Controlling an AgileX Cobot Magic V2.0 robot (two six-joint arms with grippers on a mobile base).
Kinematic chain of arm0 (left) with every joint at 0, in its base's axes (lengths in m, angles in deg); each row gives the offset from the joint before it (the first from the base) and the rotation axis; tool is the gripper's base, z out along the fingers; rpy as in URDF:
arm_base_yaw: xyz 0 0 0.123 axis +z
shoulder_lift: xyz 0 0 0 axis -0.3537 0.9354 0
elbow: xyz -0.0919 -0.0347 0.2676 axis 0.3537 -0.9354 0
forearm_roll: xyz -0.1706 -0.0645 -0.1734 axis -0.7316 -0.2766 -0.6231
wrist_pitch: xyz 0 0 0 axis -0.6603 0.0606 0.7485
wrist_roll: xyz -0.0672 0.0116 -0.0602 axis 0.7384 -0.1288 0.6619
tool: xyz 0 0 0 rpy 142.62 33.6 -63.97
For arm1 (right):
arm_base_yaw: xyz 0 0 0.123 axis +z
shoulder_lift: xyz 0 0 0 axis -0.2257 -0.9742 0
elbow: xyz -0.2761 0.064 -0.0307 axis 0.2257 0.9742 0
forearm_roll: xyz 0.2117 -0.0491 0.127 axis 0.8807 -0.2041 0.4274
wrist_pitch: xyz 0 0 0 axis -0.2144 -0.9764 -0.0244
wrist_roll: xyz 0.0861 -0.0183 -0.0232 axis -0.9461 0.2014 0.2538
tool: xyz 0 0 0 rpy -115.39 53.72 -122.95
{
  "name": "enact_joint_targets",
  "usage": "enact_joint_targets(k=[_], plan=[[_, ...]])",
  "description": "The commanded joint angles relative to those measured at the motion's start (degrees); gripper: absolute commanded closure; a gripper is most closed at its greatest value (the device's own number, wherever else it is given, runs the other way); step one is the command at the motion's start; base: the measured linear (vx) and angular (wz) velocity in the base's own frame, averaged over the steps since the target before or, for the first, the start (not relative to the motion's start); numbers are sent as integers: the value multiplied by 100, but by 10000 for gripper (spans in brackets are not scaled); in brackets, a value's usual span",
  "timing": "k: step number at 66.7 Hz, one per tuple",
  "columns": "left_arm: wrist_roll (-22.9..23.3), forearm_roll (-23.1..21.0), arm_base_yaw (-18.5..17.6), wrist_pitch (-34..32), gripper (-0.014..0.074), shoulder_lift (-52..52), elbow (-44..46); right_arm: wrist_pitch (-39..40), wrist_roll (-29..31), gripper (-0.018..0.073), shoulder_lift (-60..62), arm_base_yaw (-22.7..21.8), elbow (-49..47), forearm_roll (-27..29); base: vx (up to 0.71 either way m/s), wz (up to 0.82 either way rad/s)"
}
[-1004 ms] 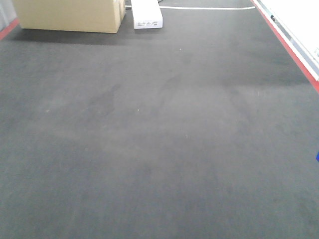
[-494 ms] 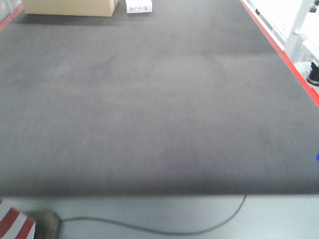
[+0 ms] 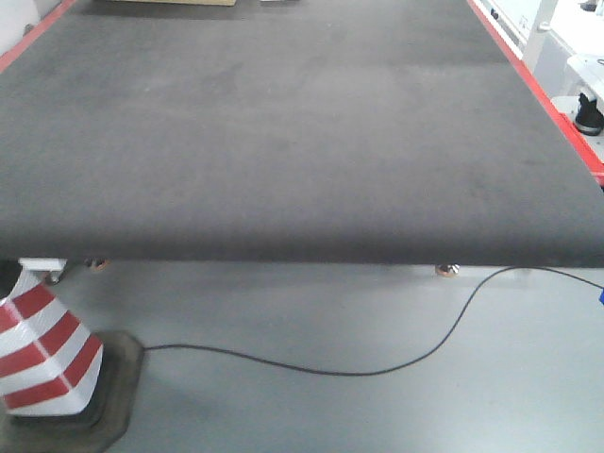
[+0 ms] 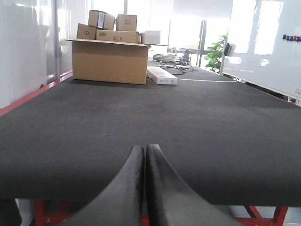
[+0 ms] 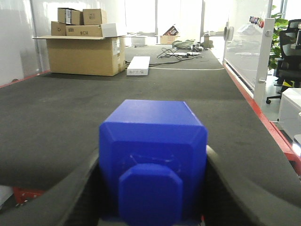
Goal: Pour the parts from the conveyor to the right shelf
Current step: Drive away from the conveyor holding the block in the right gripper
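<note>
Box [image 5: 153, 141], solid blue, bevelled corners

Industrial test hall, part lab, part office. Wide dark conveyor belt [image 4: 155, 117] on red frame [image 4: 28, 97] stretches ahead of left gripper [image 4: 144, 149]. Far ahead of it: stacked cardboard boxes [image 4: 109, 61]. Ahead to its right: whiteboard [image 4: 268, 47], potted plant [image 4: 216, 52]. Grey floor [image 3: 377, 415], striped cone [image 3: 42, 349], loose cable [image 3: 377, 370] below belt end.

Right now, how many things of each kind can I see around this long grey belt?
Cardboard boxes: 5
Flat white box: 1
Blue container: 1
Striped cone: 1
Total: 8
</note>
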Motion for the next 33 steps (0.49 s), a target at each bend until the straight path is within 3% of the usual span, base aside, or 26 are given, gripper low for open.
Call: enact_joint_targets(k=[1,24,33], plan=[[39,-55,-21,-452,603,-61,-154,485,58,564,-69,-15,-159,-35,-35,6],[39,-55,-21,-452,603,-61,-154,485,58,564,-69,-15,-159,-35,-31,3],[39,-55,-21,-452,603,-61,-154,485,58,564,-69,-15,-159,-35,-24,-25]])
